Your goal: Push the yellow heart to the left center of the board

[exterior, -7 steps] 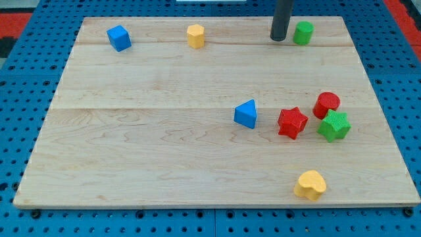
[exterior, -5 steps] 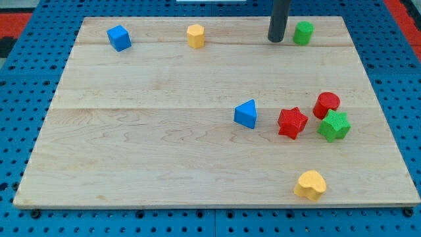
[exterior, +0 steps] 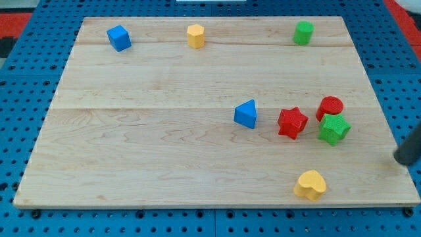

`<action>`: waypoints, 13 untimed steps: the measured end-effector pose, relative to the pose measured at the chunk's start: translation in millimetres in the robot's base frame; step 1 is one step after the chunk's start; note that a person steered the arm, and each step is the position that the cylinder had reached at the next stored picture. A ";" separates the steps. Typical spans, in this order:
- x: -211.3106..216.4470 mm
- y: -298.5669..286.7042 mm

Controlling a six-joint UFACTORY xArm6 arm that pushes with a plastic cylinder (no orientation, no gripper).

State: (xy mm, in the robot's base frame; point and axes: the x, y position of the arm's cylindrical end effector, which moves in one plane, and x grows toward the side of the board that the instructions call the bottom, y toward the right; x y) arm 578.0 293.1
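Our tip [exterior: 400, 158] enters at the view's right edge, by the right border of the table [exterior: 158, 151]. It is a bare rod with no hand, so nothing opens or shuts. We find it touching no block: right of and below the green star [exterior: 333, 128], and right of and above the yellow heart [exterior: 310, 185].

The heart lies near the table's bottom edge, right of centre, alone. The green star touches the red cylinder [exterior: 329, 106]; the red star [exterior: 292, 122] sits just left of them, and the blue triangle [exterior: 246, 114] farther left. Along the top lie the blue cube [exterior: 119, 37], yellow block [exterior: 195, 35] and green cylinder [exterior: 303, 32].
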 end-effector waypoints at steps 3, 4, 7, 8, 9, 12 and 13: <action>-15.8 -222.9; -10.5 -199.8; 21.6 -275.2; -33.5 -263.3; -85.8 -279.5; -82.7 -312.0; -95.6 -388.2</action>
State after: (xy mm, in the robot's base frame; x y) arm 482.4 -95.1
